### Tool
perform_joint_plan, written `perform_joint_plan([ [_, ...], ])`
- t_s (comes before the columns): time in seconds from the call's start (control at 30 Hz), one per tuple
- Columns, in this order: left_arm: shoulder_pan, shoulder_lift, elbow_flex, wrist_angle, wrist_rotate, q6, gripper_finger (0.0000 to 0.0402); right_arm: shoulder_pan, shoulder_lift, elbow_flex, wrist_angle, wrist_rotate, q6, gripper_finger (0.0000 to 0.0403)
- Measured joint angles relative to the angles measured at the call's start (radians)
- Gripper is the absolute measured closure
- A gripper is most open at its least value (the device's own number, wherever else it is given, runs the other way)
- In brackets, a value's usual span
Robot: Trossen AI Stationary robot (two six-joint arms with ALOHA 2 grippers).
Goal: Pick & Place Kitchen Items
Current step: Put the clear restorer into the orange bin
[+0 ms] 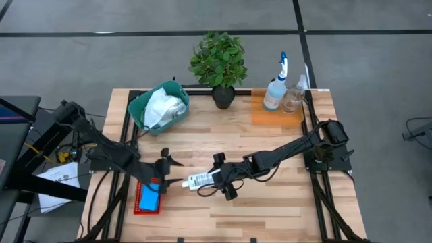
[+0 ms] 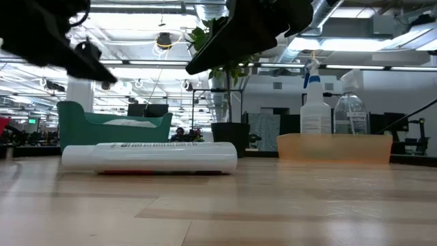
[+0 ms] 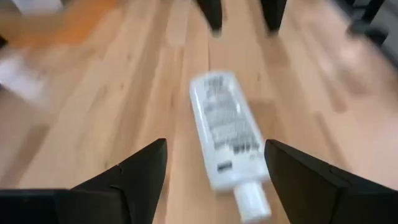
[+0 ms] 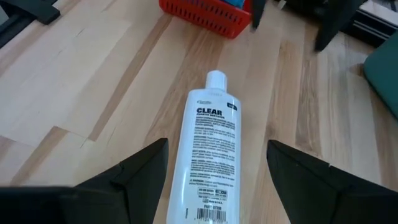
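White bottle (image 4: 210, 163) flat between open grippers

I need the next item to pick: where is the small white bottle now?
In the high view the white bottle lies on its side near the table's front middle, between the open left gripper and open right gripper, beside the red basket.

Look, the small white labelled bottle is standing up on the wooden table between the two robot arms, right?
Not quite: the small white labelled bottle is lying on its side, not standing. The low view shows it flat on the wooden table. It does lie between the two arms.
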State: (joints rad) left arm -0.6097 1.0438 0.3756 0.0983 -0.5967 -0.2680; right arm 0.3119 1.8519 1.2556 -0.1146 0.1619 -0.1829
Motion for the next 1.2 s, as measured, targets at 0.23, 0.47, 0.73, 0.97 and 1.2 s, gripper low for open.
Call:
perform_joint_plan([
  [0.23, 0.025, 0.189, 0.023, 0.053, 0.005, -0.073, 0.0137, 0.0, 0.0, 0.0, 0.003, 0.0, 0.0, 0.0138],
  [0.47, 0.043, 0.319, 0.079, 0.049, 0.137, -0.181, 0.0137, 0.0, 0.0, 0.0, -0.007, 0.0, 0.0, 0.0138],
  [0.73, 0.042, 0.396, 0.224, -0.186, 0.205, -0.268, 0.0137, 0.0, 0.0, 0.0, -0.016, 0.0, 0.019, 0.0138],
  [0.97, 0.046, 0.444, 0.286, -0.29, 0.251, -0.376, 0.0137, 0.0, 0.0, 0.0, -0.021, -0.001, 0.019, 0.0138],
  [1.2, 0.051, 0.512, 0.287, -0.285, 0.281, -0.411, 0.0137, 0.0, 0.0, 0.0, -0.021, -0.001, 0.019, 0.0138],
])
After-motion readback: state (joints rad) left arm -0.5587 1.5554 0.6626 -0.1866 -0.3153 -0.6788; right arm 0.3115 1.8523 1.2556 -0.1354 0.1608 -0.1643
